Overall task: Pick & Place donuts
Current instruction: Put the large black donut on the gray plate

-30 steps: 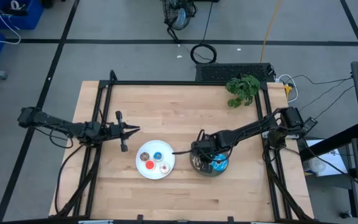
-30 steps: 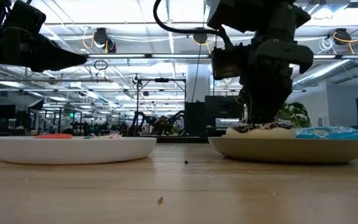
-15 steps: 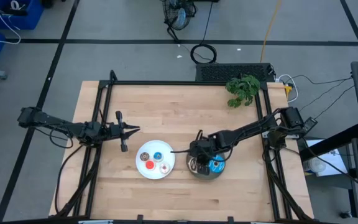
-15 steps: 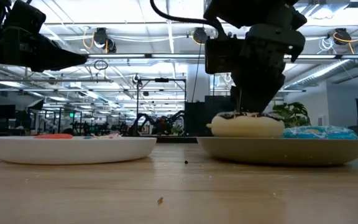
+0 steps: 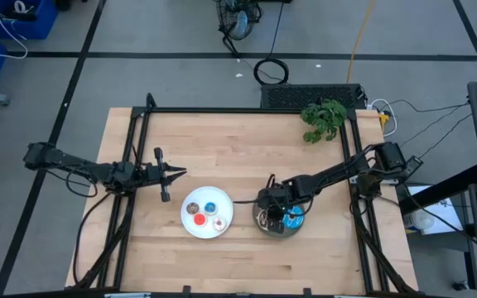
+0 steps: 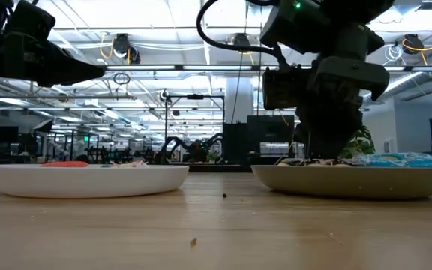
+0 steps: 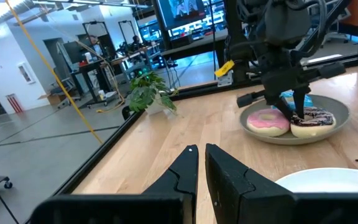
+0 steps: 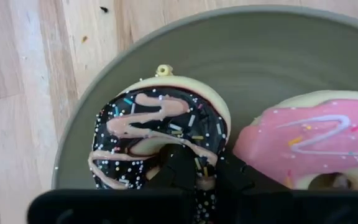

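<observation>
While the left gripper [image 7: 201,163] waits closed, the right gripper [image 8: 196,167] clamps the sprinkled brown donut [image 8: 160,134] on the grey plate [image 8: 253,56].

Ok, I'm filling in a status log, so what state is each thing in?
left tool: shut, held over bare table.
right tool: shut on dark brown sprinkled donut.
dark brown sprinkled donut: lying flat in grey plate, gripped.
pink donut: loose, flat in grey plate.
blue donut: loose in grey plate.
tiny brown donut, tiny blue donut, tiny red donut, tiny white-pink donut: loose on white plate.
</observation>
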`<state>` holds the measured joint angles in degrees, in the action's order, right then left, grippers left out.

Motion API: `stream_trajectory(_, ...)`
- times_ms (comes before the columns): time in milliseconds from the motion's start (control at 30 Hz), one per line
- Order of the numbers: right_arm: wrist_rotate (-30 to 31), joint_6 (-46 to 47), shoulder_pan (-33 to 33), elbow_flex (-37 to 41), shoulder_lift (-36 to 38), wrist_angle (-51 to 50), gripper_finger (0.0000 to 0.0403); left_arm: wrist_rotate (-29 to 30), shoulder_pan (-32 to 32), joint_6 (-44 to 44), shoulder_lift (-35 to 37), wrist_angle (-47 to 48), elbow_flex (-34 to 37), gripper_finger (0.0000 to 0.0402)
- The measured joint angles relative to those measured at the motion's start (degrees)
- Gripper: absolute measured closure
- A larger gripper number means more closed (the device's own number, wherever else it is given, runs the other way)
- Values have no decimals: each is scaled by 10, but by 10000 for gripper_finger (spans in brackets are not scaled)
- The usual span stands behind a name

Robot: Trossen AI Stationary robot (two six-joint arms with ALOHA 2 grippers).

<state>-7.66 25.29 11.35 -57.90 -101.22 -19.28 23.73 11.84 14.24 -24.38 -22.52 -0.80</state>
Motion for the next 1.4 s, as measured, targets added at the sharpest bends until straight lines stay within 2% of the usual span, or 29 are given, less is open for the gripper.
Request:
stream_trajectory(433,10,-7,0,-11,-2,3,262,0,0,0,0,0,0,364)
stream_trajectory(633,52,-9,0,-41,-4,-77,216,0,0,0,0,0,0,364)
stream_trajectory(867,62,-9,0,-45,-4,-84,198,0,0,0,0,0,0,364)
stream_trajectory(1167,61,-11,0,-47,-1,-87,197,0,0,1,0,0,0,364)
stream_trajectory(1400,75,-25,0,-80,14,-112,197,0,0,1,0,1,0,364)
